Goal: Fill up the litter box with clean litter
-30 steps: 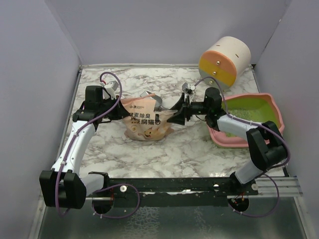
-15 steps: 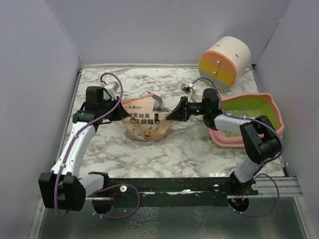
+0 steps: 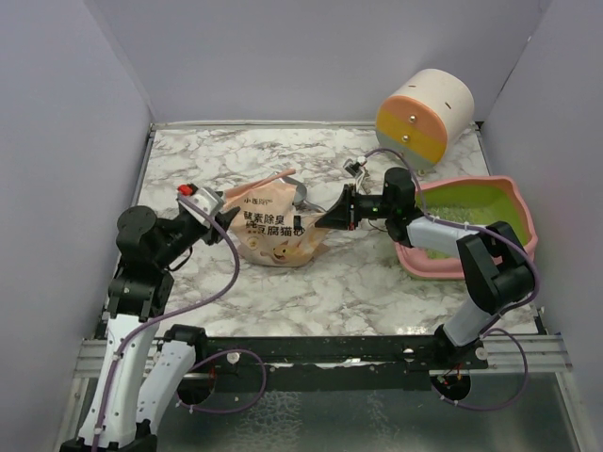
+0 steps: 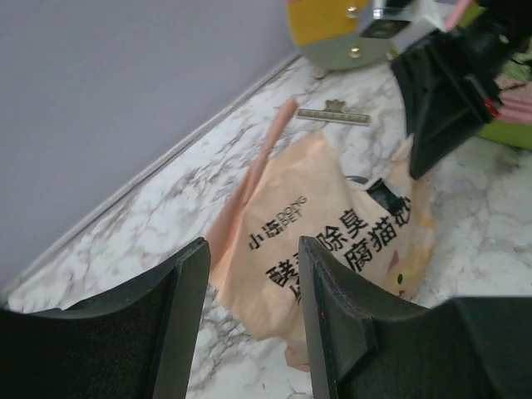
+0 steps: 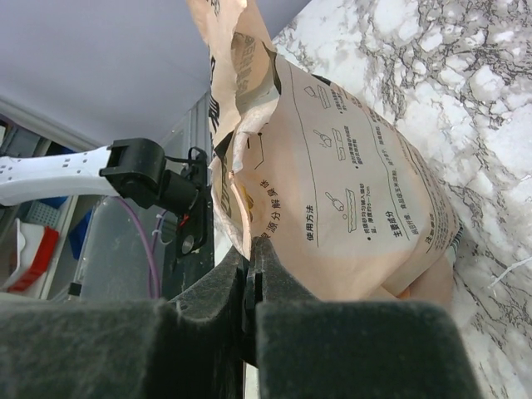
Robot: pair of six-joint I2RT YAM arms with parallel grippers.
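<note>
Left gripper (image 4: 253, 258) has released and backed off left of the bag (image 3: 273, 231), fingers spread. Right gripper (image 3: 322, 219) pinches the bag's right edge. Litter box (image 3: 429, 261), right of the bag, looks mostly bare green, so pouring remains.

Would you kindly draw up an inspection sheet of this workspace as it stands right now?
Surface: marbled tabletop, no spill seen.
Job's things: litter box at the right edge, with the right arm crossing over it; whether it holds clean litter cannot be told.
Clutter: tan litter bag standing mid-table; banded round drum in the back right corner.
Grippers: left gripper open, clear of the bag; right gripper shut on the bag's edge.
Cables: purple cables loop along both arms.
Surroundings: plain lilac walls on three sides.
</note>
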